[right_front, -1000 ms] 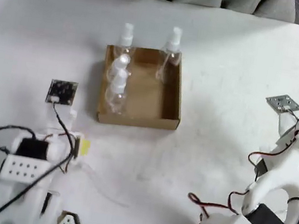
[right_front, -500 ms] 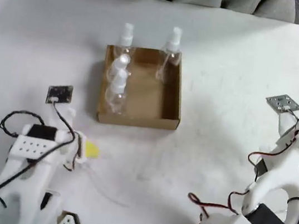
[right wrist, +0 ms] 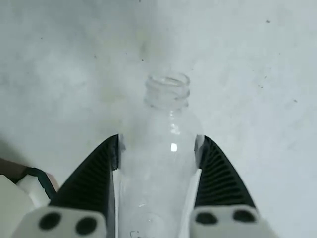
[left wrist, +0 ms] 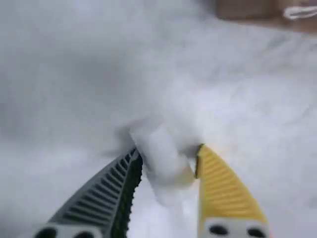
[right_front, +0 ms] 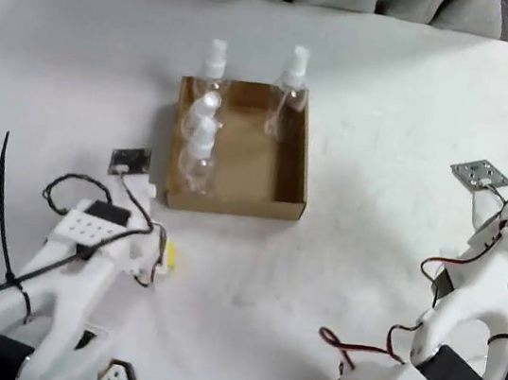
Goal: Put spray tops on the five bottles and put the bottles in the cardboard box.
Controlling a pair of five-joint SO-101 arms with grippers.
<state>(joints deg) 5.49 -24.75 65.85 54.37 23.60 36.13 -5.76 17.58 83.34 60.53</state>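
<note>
Off to the right of the cardboard box (right_front: pixel 232 207), the right gripper (right wrist: pixel 158 141) has its jaws clamped on the body of the open-necked bottle (right wrist: pixel 168 119), probably light and slick, while near the box's front-left corner the left gripper (left wrist: pixel 166 154) pinches a small spray top (left wrist: pixel 159 156) in its jaws.

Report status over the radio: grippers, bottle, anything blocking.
Left gripper shut on spray top. Right gripper shut on uncapped bottle. Capped bottles stand in cardboard box.

High camera looks down over the white tabletop (right_front: pixel 400 107), cardboard box (right_front: pixel 232 208) toward twelve o'clock. Wrist cameras sit close behind the left tool (left wrist: pixel 168 148) and right tool (right wrist: pixel 158 140), facing the tabletop — the left also catches the box.
</note>
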